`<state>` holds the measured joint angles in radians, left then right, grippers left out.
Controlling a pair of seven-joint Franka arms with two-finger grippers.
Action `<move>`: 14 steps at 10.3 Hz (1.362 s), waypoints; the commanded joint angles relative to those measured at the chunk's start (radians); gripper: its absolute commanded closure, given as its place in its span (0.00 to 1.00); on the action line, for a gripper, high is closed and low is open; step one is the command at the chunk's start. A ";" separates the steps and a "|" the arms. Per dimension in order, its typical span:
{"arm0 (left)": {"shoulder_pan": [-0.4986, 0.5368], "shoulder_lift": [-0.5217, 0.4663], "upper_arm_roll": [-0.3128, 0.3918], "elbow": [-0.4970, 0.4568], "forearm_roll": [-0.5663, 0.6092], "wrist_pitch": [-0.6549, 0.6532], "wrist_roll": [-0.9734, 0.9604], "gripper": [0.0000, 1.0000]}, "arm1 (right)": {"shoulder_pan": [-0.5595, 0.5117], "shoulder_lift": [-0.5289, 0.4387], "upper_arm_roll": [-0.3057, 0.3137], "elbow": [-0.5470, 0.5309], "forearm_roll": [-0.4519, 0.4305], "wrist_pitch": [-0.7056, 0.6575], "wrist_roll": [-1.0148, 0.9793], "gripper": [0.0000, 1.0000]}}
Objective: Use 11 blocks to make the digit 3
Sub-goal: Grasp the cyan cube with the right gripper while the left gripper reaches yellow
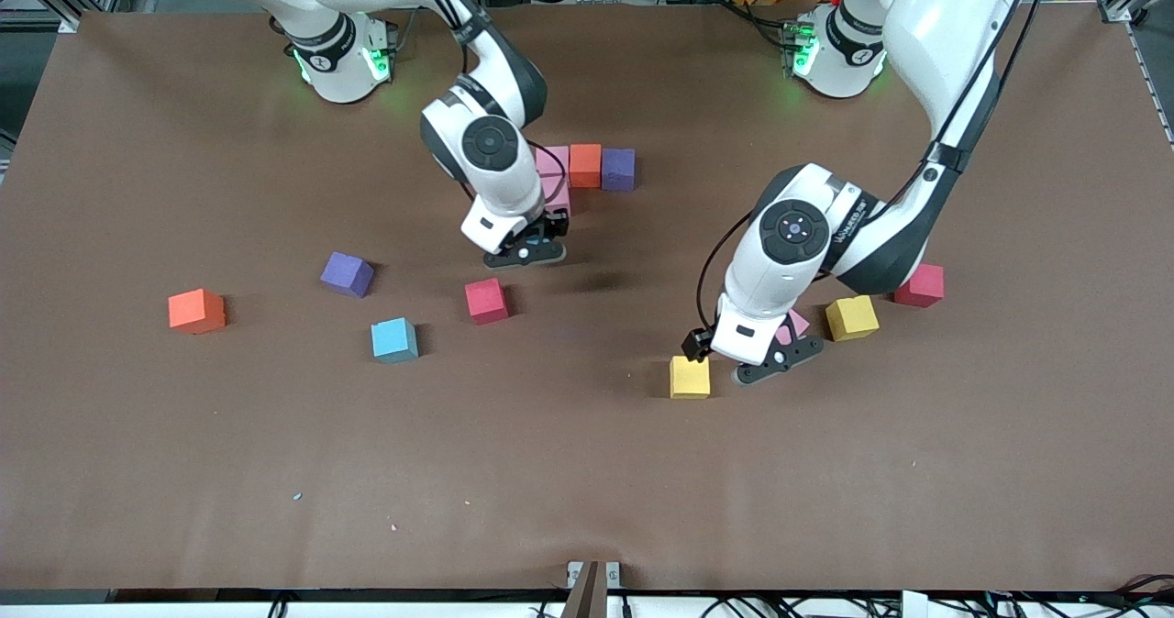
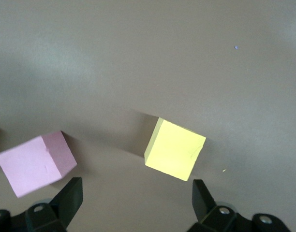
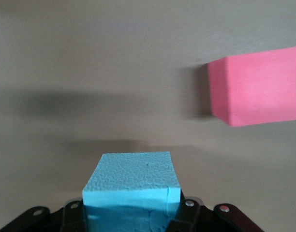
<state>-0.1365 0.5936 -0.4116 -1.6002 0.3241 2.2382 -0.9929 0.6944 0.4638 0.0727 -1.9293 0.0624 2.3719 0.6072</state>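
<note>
My right gripper [image 1: 525, 253] is shut on a cyan block [image 3: 131, 186], above the table beside the started figure. That figure is a row of pink [image 1: 553, 160], orange [image 1: 585, 165] and purple [image 1: 618, 169] blocks, with a second pink block [image 1: 558, 198] touching the first on the side nearer the front camera. A red block [image 1: 486, 300] [image 3: 257, 87] lies close by. My left gripper [image 1: 775, 364] [image 2: 137, 198] hangs open and empty between a yellow block [image 1: 690, 377] [image 2: 175, 149] and a pink block [image 1: 794, 325] [image 2: 34, 162].
Loose blocks lie toward the right arm's end: purple [image 1: 347, 274], orange [image 1: 196, 311] and cyan [image 1: 394, 339]. Toward the left arm's end sit a yellow block [image 1: 852, 317] and a red block [image 1: 920, 285]. The brown table [image 1: 587, 490] stretches wide toward the front camera.
</note>
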 commanded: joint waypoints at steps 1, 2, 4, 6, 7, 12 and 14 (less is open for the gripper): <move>0.008 0.064 0.008 0.077 0.012 -0.020 0.071 0.00 | 0.019 0.067 -0.002 0.052 0.010 0.029 0.040 0.80; 0.000 0.090 0.008 0.100 0.016 -0.020 0.095 0.00 | 0.023 0.076 -0.002 0.052 0.010 0.030 0.040 0.80; -0.002 0.120 0.008 0.120 0.016 -0.020 0.182 0.00 | 0.046 0.096 -0.005 0.047 0.002 0.044 0.075 0.80; -0.005 0.138 0.010 0.132 0.019 -0.020 0.216 0.00 | 0.059 0.108 -0.007 0.044 -0.004 0.044 0.089 0.80; -0.005 0.141 0.010 0.134 0.020 -0.019 0.287 0.00 | 0.065 0.108 -0.007 0.033 -0.004 0.044 0.089 0.80; -0.029 0.198 0.008 0.213 0.016 -0.005 0.321 0.00 | 0.074 0.105 -0.008 0.021 -0.033 0.032 0.089 0.80; -0.044 0.244 0.010 0.255 0.018 -0.005 0.313 0.00 | 0.073 0.101 -0.010 0.019 -0.035 0.026 0.086 0.80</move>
<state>-0.1625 0.7767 -0.4021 -1.4179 0.3246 2.2400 -0.6844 0.7566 0.5711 0.0720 -1.9042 0.0471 2.4112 0.6765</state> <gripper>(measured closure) 0.000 0.463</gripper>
